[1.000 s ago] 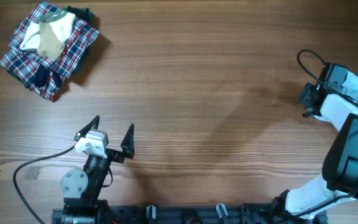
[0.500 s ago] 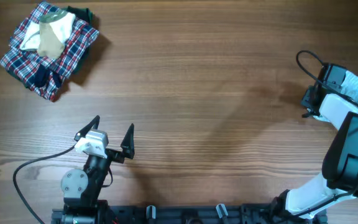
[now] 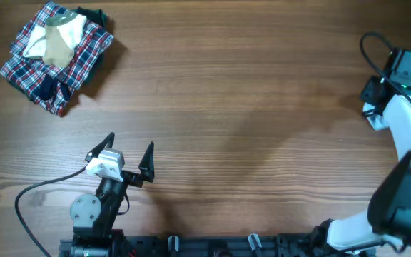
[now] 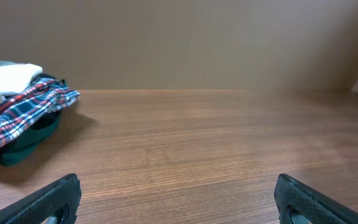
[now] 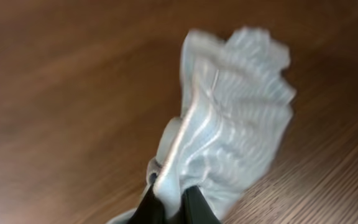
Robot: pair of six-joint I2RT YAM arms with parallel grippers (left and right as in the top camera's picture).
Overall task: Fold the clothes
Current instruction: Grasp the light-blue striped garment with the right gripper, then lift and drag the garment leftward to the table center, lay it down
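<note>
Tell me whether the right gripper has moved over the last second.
Yes. In the overhead view the right gripper, shut on the pale blue striped crinkly garment, has shifted farther from the black base rail, toward the far right corner.

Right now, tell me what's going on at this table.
The right gripper is shut on a small pale blue striped cloth, pinching a bunched edge at the right side of the table. The cloth is crumpled, with no fold made yet. The left gripper sits open near the front edge, holding nothing. A plaid pile of clothes lies in the far left corner, apart from both arms.
</note>
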